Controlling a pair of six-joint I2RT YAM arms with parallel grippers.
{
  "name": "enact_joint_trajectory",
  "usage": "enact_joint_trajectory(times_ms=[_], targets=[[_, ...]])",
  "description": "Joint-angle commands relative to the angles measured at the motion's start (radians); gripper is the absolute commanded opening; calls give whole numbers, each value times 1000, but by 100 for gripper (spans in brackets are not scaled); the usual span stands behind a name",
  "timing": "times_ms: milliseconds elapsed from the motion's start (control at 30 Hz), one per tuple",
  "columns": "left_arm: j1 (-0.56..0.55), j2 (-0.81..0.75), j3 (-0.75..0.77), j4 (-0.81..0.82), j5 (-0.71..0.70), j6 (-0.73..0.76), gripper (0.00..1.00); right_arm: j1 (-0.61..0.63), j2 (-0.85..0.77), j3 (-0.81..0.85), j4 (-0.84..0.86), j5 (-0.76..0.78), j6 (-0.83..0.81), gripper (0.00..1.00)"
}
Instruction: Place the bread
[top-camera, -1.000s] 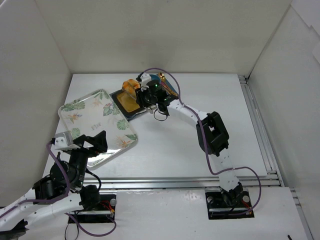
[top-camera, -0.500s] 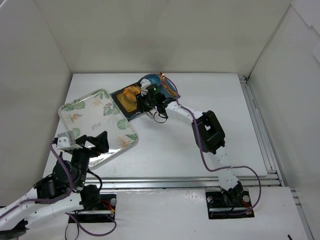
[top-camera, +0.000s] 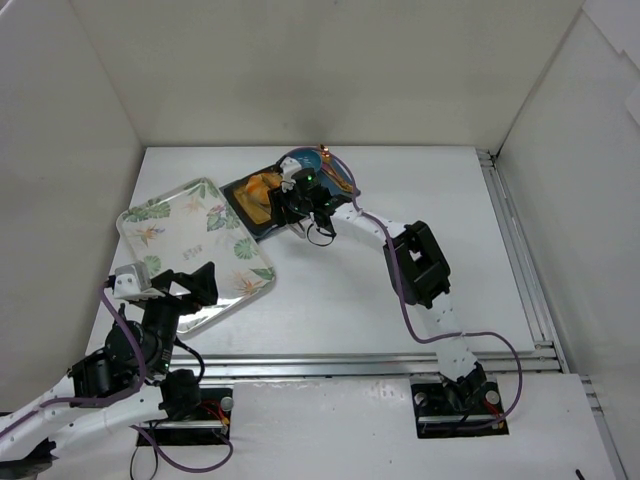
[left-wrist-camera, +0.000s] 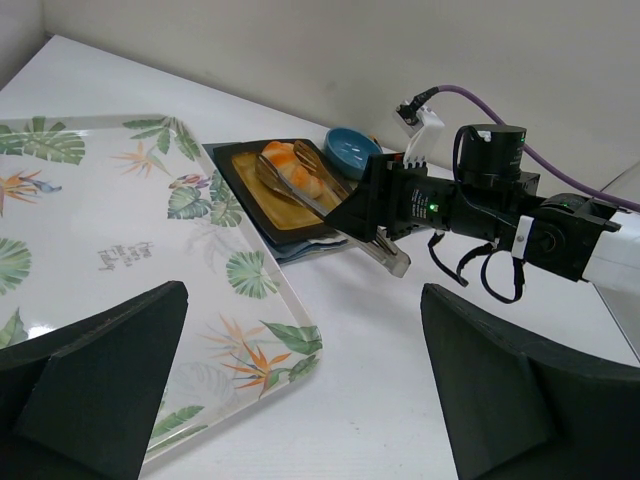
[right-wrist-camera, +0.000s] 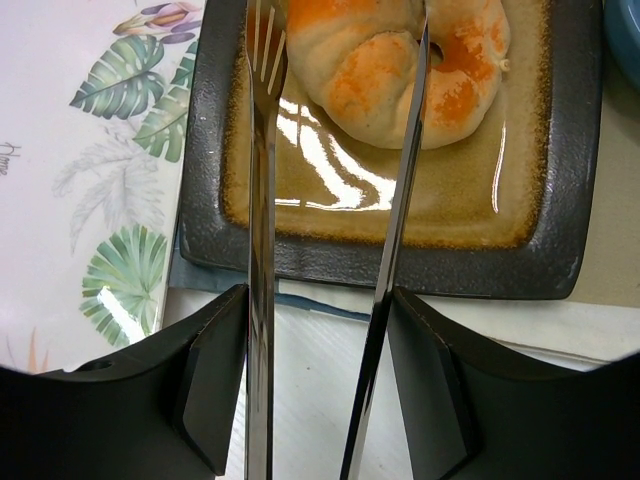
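1. One leaf-patterned tray (top-camera: 190, 240) lies on the left of the table (top-camera: 430, 190) and carries nothing.
2. Two grippers are in view. The left gripper (left-wrist-camera: 300, 298) hangs over the near edge of the tray, its fingers (left-wrist-camera: 90, 380) spread wide and holding nothing.
3. One square dark plate (right-wrist-camera: 400, 270) sits just right of the tray. What appears to be a blue-grey layer shows under its near edge, kind unclear.
4. One bread (right-wrist-camera: 385, 60) rests on the tan centre of the plate, toward the far side.
5. The right gripper (top-camera: 272, 190) reaches over the plate with its fingers (right-wrist-camera: 215, 380) moderately apart and holding a pair of long metal tongs. One arm of the tongs runs along the left flank of the bread and the other crosses its top. I cannot tell whether they press it.
6. Handling, as a judgement: the bread is light, soft and easily dented, and its crust is lumpy rather than slick. Take hold low across the widest part, on opposite flanks, with a gentle squeeze.
7. One blue bowl (left-wrist-camera: 358, 150) stands just beyond the plate's far right corner.
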Motion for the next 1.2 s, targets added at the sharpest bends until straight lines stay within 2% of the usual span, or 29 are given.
enact_joint_trajectory(times_ms=[0,500,867,933,1167], targets=[[-3,17,12,28,-6,0,99,-5,-104,24,78,-10,-18,52],[-3,36,24,23,-15,16,99,24,-307,-126,84,63,-42,52],[-3,8,-2,61,52,28,99,104,-673,-685,106,229,48,51],[-3,22,1,60,60,25,99,131,-707,-758,106,318,94,51],[-3,59,-11,78,78,14,99,151,-799,-907,77,364,172,51]])
